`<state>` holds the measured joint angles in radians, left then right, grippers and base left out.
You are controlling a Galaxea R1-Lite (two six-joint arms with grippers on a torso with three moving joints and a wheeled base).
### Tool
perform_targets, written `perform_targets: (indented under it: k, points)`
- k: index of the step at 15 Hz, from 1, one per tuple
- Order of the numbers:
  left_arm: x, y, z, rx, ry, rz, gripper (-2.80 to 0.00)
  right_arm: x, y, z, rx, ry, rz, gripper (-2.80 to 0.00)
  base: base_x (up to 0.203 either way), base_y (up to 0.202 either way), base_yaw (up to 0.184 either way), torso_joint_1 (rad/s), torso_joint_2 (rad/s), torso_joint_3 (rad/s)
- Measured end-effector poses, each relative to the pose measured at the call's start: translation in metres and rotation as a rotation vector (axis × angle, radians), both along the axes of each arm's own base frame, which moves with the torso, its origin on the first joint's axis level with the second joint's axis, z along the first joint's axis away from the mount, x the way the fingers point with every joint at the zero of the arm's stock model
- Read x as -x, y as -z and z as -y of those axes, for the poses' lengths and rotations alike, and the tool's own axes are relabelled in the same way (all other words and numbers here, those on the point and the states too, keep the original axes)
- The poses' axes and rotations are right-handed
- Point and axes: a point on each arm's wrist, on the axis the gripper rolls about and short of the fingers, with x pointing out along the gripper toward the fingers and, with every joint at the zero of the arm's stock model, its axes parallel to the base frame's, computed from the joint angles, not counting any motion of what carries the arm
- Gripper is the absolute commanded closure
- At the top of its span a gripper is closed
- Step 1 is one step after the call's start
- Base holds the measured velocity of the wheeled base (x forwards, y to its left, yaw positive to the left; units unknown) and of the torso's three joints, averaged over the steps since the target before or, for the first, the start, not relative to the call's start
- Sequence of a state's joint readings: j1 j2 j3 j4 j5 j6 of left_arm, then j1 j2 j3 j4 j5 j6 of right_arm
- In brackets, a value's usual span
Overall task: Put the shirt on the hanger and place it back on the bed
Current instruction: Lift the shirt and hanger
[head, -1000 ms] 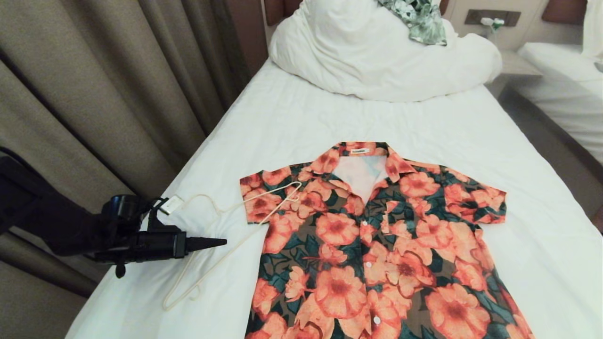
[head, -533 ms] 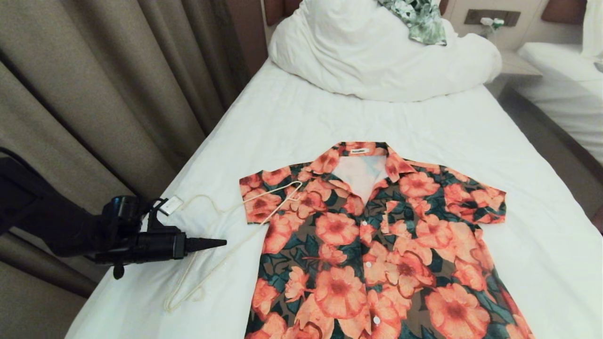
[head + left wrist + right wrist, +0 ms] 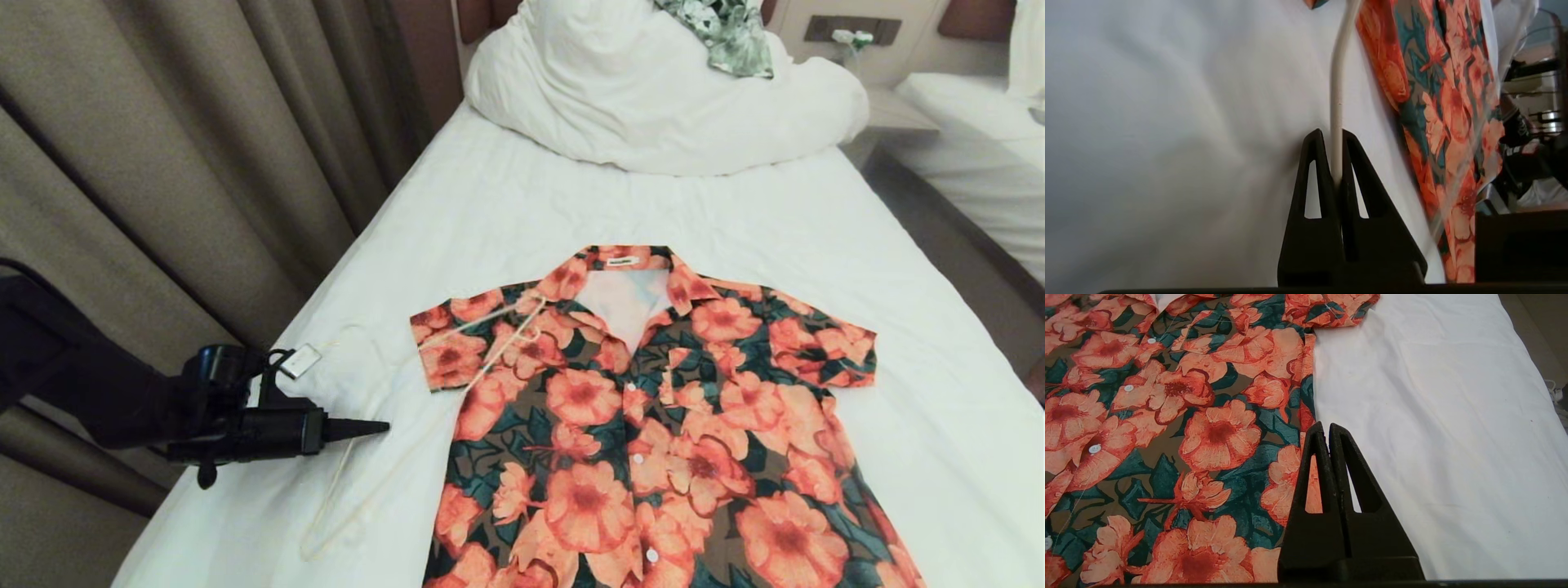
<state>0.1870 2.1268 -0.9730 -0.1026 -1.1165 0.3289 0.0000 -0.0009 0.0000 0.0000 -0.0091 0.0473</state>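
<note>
The left tool [image 3: 1336,136] pinches the thin cream wire hanger [image 3: 1337,81] between its black wedge-shaped fingers, beside the flat-lying floral shirt [image 3: 653,425] on the smooth white sheet of the bed [image 3: 506,212]; the right tool [image 3: 1327,430] (fingers pressed together, empty) hovers over the shirt's hem

The shirt [image 3: 645,433], orange-pink flowers on dark green and brown with white buttons, lies flat and face up on the bed [image 3: 522,212], collar toward the far end. The hanger [image 3: 457,392], thin cream-white wire, lies at its left, one end over the left sleeve.
</note>
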Motion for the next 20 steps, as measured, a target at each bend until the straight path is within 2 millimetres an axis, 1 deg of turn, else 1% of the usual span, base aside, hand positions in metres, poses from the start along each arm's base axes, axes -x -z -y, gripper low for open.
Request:
perform_targets:
  k: [3, 5, 8, 11, 15, 17, 20]
  points:
    - [0.002, 0.0, 0.0, 0.0, -0.002, -0.006, 0.0, 0.0, 0.0, 0.0, 0.0, 0.0, 0.0, 0.0, 0.0, 0.0, 0.0, 0.0, 0.0, 0.0]
    - [0.006, -0.005, 0.001, -0.002, -0.002, 0.002, 0.0, 0.0, 0.0, 0.0, 0.0, 0.0, 0.0, 0.0, 0.0, 0.0, 0.0, 0.0, 0.0, 0.0]
    - [0.015, -0.023, 0.005, -0.005, 0.002, 0.033, 0.0, 0.0, 0.0, 0.0, 0.0, 0.0, 0.0, 0.0, 0.0, 0.0, 0.0, 0.0, 0.0, 0.0]
    - [0.025, -0.042, 0.013, -0.002, 0.015, 0.04, 0.0, 0.0, 0.0, 0.0, 0.0, 0.0, 0.0, 0.0, 0.0, 0.0, 0.0, 0.0, 0.0, 0.0]
    - [0.039, -0.081, 0.03, -0.009, 0.057, 0.113, 0.0, 0.0, 0.0, 0.0, 0.0, 0.0, 0.0, 0.0, 0.0, 0.0, 0.0, 0.0, 0.0, 0.0]
    - [0.049, -0.106, 0.04, -0.014, 0.074, 0.175, 0.0, 0.0, 0.0, 0.0, 0.0, 0.0, 0.0, 0.0, 0.0, 0.0, 0.0, 0.0, 0.0, 0.0]
    - [0.068, -0.143, 0.06, -0.056, 0.099, 0.297, 0.0, 0.0, 0.0, 0.0, 0.0, 0.0, 0.0, 0.0, 0.0, 0.0, 0.0, 0.0, 0.0, 0.0]
